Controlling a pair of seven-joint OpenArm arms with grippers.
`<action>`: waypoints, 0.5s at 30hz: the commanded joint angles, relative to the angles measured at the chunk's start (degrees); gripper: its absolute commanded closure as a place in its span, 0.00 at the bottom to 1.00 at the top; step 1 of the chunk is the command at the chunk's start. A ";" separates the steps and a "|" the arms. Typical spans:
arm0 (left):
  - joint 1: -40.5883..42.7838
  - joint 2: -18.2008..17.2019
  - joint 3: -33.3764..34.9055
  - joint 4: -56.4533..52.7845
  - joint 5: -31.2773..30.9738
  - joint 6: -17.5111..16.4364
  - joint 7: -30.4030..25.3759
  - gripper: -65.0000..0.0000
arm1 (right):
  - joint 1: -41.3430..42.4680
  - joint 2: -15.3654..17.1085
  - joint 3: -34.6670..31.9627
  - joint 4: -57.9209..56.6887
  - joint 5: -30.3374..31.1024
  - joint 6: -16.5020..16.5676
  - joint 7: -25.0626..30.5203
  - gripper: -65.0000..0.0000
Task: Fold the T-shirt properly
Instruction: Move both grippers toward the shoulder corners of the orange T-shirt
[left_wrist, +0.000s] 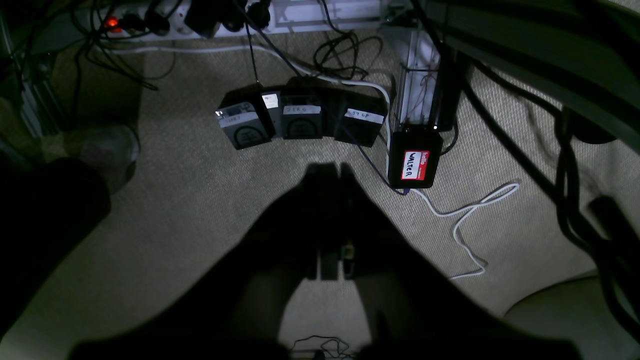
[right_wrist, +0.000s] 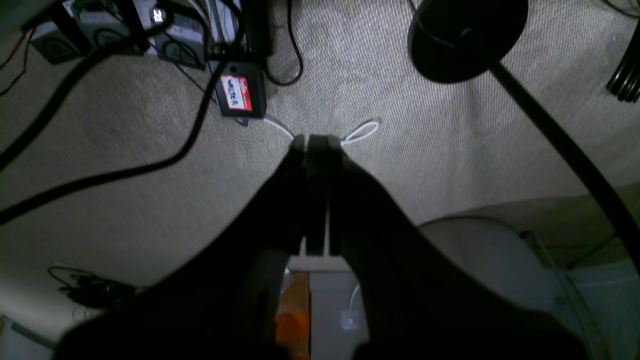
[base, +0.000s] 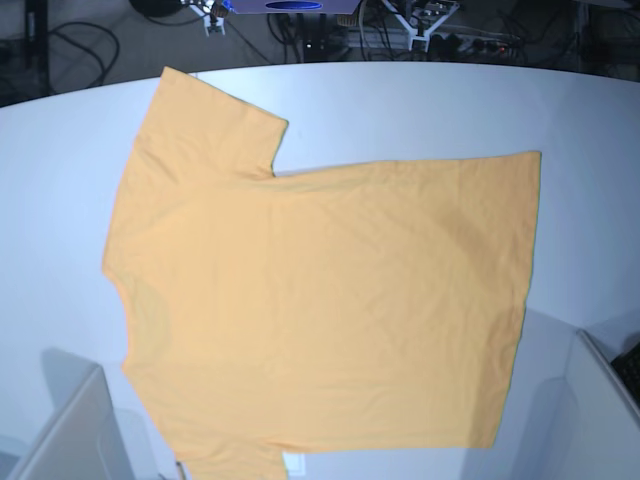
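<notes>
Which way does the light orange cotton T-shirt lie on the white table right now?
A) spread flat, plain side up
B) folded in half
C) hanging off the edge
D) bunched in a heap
A: in the base view the light orange cotton T-shirt lies spread flat on the white table, no lettering showing.

A black box (left_wrist: 414, 160) at centre right of the left wrist view bears a red "hello" name sticker handwritten "WALTER". Beside it, tape on a foot pedal (left_wrist: 361, 122) reads "STOP".
</notes>
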 joint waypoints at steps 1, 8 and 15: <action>0.22 -0.15 -0.04 0.07 0.01 0.25 0.14 1.00 | -0.33 0.08 -0.10 -0.05 -0.19 0.30 -0.01 1.00; 0.48 0.03 0.67 -0.02 0.27 0.25 0.49 1.00 | -0.33 0.35 -0.10 -0.05 -0.19 0.30 -0.01 1.00; 1.98 -0.15 0.67 0.07 0.54 0.25 0.14 1.00 | -0.68 0.96 -0.10 -0.05 -0.19 0.30 0.35 1.00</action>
